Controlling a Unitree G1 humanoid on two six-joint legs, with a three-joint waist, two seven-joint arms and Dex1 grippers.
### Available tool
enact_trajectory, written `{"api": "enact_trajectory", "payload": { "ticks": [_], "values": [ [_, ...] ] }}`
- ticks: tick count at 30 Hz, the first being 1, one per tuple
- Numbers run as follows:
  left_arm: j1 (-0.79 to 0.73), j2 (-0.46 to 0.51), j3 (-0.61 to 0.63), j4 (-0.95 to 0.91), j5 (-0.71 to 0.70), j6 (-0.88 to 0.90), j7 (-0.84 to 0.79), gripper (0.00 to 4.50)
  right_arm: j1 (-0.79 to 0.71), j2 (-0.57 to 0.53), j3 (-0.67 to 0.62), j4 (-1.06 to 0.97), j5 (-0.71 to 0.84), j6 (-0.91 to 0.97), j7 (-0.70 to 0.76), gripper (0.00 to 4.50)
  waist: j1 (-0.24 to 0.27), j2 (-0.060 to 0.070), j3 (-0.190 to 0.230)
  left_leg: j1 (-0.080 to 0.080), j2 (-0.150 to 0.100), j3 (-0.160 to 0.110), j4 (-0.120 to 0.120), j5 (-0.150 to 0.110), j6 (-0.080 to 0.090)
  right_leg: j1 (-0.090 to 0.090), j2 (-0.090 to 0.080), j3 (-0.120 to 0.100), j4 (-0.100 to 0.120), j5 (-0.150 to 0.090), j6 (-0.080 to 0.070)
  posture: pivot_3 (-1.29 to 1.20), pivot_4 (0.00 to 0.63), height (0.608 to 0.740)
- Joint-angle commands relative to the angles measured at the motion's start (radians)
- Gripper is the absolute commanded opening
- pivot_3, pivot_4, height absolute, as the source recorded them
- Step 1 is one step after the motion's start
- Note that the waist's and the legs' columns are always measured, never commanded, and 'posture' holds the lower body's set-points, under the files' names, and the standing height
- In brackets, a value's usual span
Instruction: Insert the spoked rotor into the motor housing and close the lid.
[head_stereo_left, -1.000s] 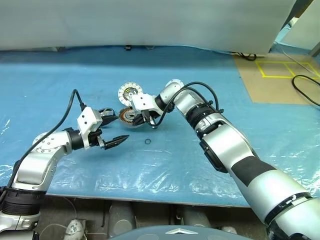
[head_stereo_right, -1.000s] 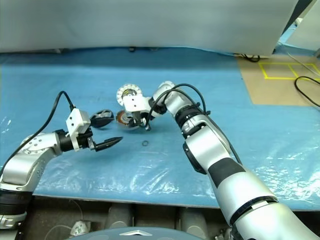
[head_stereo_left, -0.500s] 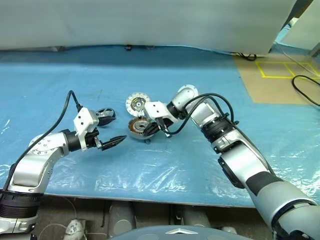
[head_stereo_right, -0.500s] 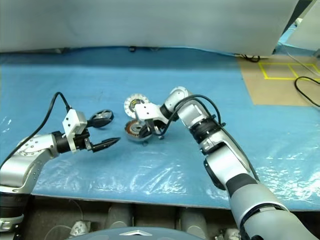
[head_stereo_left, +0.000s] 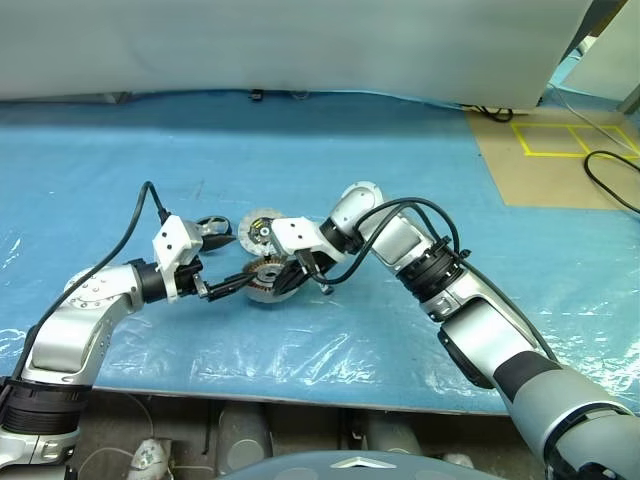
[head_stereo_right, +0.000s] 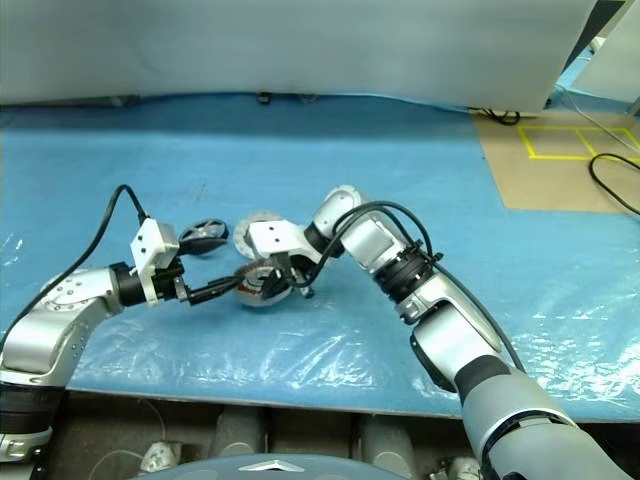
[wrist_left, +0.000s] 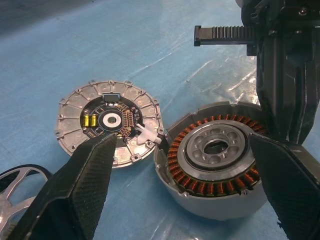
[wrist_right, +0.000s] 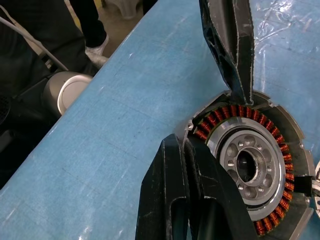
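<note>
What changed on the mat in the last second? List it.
The shut right gripper, at the motor housing's rim, pulled back toward the robot. The housing came with it, up to the left gripper's open fingers. The lid also shifted nearer. The left gripper stayed open and in place, and the spoked rotor did not move.

The motor housing (head_stereo_left: 268, 280) is hemmed in: the right tool (head_stereo_left: 301, 272) presses against its rim on one side, the left tool (head_stereo_left: 222, 262) stands spread wide just beside the other. The lid (head_stereo_left: 257, 228) and spoked rotor (head_stereo_left: 211, 226) crowd the strip behind. The near counter (head_stereo_left: 300, 340) lies open.
</note>
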Motion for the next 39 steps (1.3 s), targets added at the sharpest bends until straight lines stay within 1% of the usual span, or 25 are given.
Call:
{"api": "enact_trajectory", "payload": {
  "ticks": [1, 7, 14, 20, 21, 22, 23, 25, 28, 32, 36, 39],
  "values": [
    [-0.007, 0.0, 0.004, -0.03, -0.014, 0.0, -0.002, 4.46, -0.011, 0.038, 0.013, -0.032, 0.028, 0.036, -0.002, 0.04, 0.0, 0.0, 0.0, 0.0, 0.0, 0.0, 0.0, 0.0, 0.0, 0.0, 0.0, 0.0, 0.0, 0.0, 0.0, 0.0, 0.15, 0.74],
    [-0.01, 0.001, -0.005, -0.029, -0.011, 0.0, -0.005, 4.46, -0.019, 0.086, 0.046, 0.029, 0.002, 0.053, -0.034, 0.04, -0.003, 0.0, 0.0, 0.002, 0.0, 0.0, -0.001, 0.0, 0.0, 0.001, 0.0, 0.0, 0.0, 0.0, 0.0, 0.0, 0.15, 0.74],
    [-0.01, 0.004, -0.014, -0.033, -0.01, -0.003, -0.016, 4.46, -0.003, 0.072, 0.08, 0.033, -0.019, 0.079, -0.051, 0.04, -0.001, 0.0, 0.0, 0.004, 0.0, 0.0, -0.001, 0.0, 0.0, 0.003, -0.001, 0.0, 0.0, 0.0, 0.0, 0.0, 0.15, 0.74],
    [-0.026, -0.003, -0.021, -0.021, -0.003, -0.008, -0.016, 4.46, 0.011, 0.064, 0.081, 0.022, -0.003, 0.054, -0.051, 0.04, 0.0, 0.0, 0.0, 0.006, -0.001, 0.0, -0.001, 0.0, 0.0, 0.005, -0.001, 0.0, 0.0, 0.0, 0.0, 0.0, 0.15, 0.74],
    [-0.028, -0.006, -0.024, -0.02, -0.002, -0.008, -0.014, 4.46, 0.012, 0.067, 0.079, 0.023, 0.001, 0.047, -0.053, 0.33, 0.0, 0.0, 0.0, 0.006, -0.001, 0.0, -0.001, 0.0, 0.0, 0.005, -0.001, 0.0, 0.0, 0.0, 0.0, 0.0, 0.15, 0.74],
    [-0.03, -0.009, -0.028, -0.019, 0.0, -0.008, -0.012, 4.46, 0.012, 0.07, 0.077, 0.025, 0.002, 0.043, -0.058, 0.43, 0.0, 0.0, 0.0, 0.006, -0.001, 0.0, -0.001, 0.0, 0.0, 0.005, -0.001, 0.0, 0.0, 0.0, 0.0, 0.0, 0.15, 0.74],
    [-0.032, -0.011, -0.03, -0.019, 0.0, -0.009, -0.013, 4.46, 0.009, 0.075, 0.074, 0.027, 0.003, 0.056, -0.065, 0.66, 0.0, 0.0, 0.0, 0.006, -0.001, 0.0, -0.001, 0.0, 0.0, 0.005, -0.001, 0.0, 0.0, 0.0, 0.0, 0.0, 0.15, 0.74],
    [-0.035, -0.012, -0.03, -0.019, 0.0, -0.007, -0.013, 4.46, -0.002, 0.083, 0.067, 0.03, 0.007, 0.096, -0.075, 1.25, 0.0, 0.0, 0.0, 0.006, -0.001, 0.0, -0.001, 0.0, 0.0, 0.005, -0.001, 0.0, 0.0, 0.0, 0.0, 0.0, 0.15, 0.74],
    [-0.036, -0.004, -0.025, -0.014, -0.004, -0.007, -0.021, 4.46, -0.042, 0.077, 0.037, 0.022, 0.049, 0.169, -0.035, 1.25, -0.001, 0.0, 0.0, 0.006, -0.001, 0.0, -0.001, 0.0, 0.0, 0.005, -0.001, 0.0, 0.0, 0.0, 0.0, 0.0, 0.15, 0.74],
    [-0.035, 0.002, -0.02, -0.013, -0.006, -0.007, -0.026, 4.46, -0.075, 0.022, -0.007, -0.06, 0.119, 0.258, 0.023, 1.25, 0.001, 0.0, 0.0, 0.006, -0.001, 0.0, -0.001, 0.0, 0.0, 0.005, -0.001, 0.0, 0.0, 0.0, 0.0, 0.0, 0.15, 0.74],
    [-0.027, -0.002, -0.017, -0.031, -0.015, -0.003, -0.022, 4.46, -0.121, -0.06, -0.117, -0.139, 0.245, 0.423, 0.049, 1.25, 0.006, 0.0, 0.0, 0.006, -0.001, 0.0, -0.001, 0.0, 0.0, 0.005, -0.001, 0.0, 0.0, 0.0, 0.0, 0.0, 0.15, 0.74],
    [-0.012, -0.003, -0.012, -0.051, -0.02, -0.001, -0.015, 4.46, -0.103, -0.147, -0.189, -0.181, 0.283, 0.414, 0.01, 1.25, 0.012, 0.0, 0.0, 0.006, -0.001, 0.0, -0.001, 0.0, 0.0, 0.005, -0.001, 0.0, 0.0, 0.0, 0.0, 0.0, 0.15, 0.74]
  ]
}}
